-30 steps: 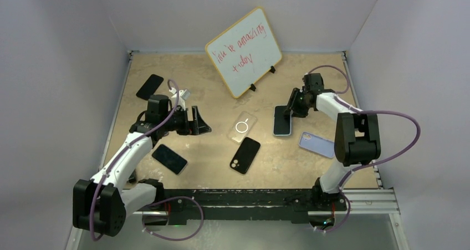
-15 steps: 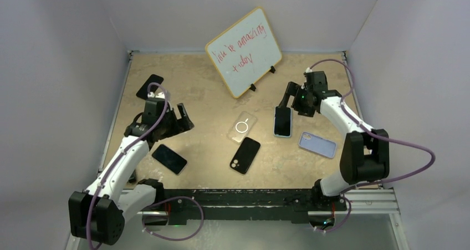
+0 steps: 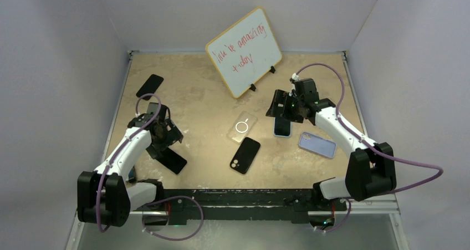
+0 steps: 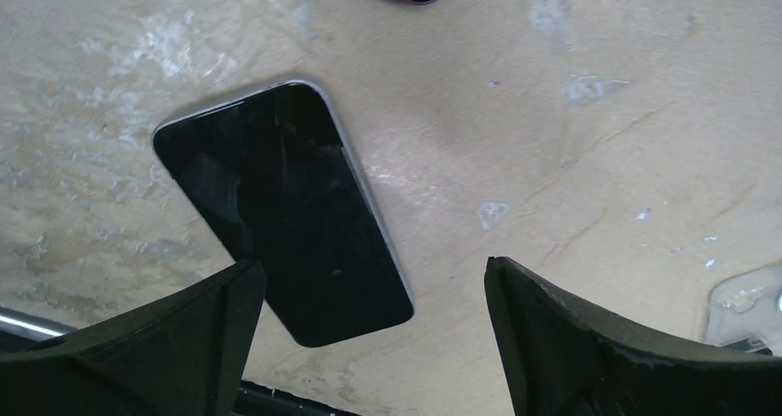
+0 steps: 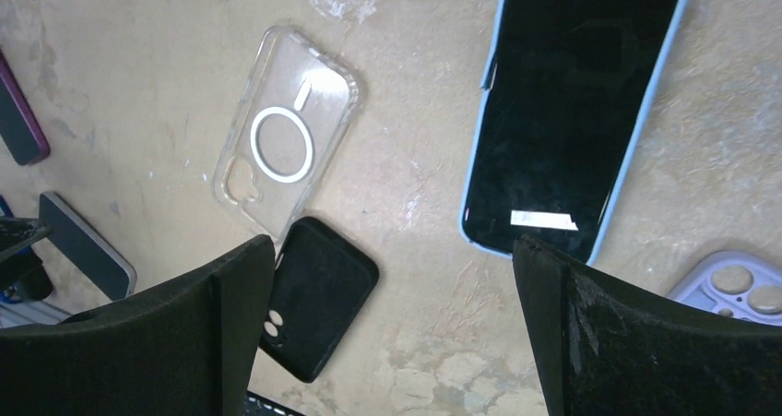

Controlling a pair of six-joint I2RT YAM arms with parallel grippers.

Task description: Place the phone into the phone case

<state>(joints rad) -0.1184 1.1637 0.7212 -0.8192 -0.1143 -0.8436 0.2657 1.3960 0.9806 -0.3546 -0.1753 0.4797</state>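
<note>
A bare black phone point(image 3: 170, 159) lies screen up at the near left. My left gripper point(image 3: 168, 142) hovers just above it, open and holding nothing. In the left wrist view the phone point(image 4: 286, 213) lies ahead of the gripper point(image 4: 373, 342), partly behind the left finger point(image 4: 157, 351). A clear phone case point(image 3: 243, 126) with a white ring lies in the middle, and a black case point(image 3: 245, 154) just below it. My right gripper point(image 3: 275, 110) stands open over a phone in a light blue case point(image 3: 282, 127). In the right wrist view the gripper point(image 5: 392, 333) is empty, with that phone point(image 5: 572, 112) lying flat.
A lavender case point(image 3: 317, 144) lies at the right. Another dark phone point(image 3: 149, 85) lies at the far left. A whiteboard point(image 3: 244, 51) stands propped at the back. Walls close the table on three sides, and a rail point(image 3: 266, 197) runs along the near edge.
The right gripper opened and let go of the blue-cased phone, which stays flat on the table. The left arm swung from facing right down toward the near-left black phone.
</note>
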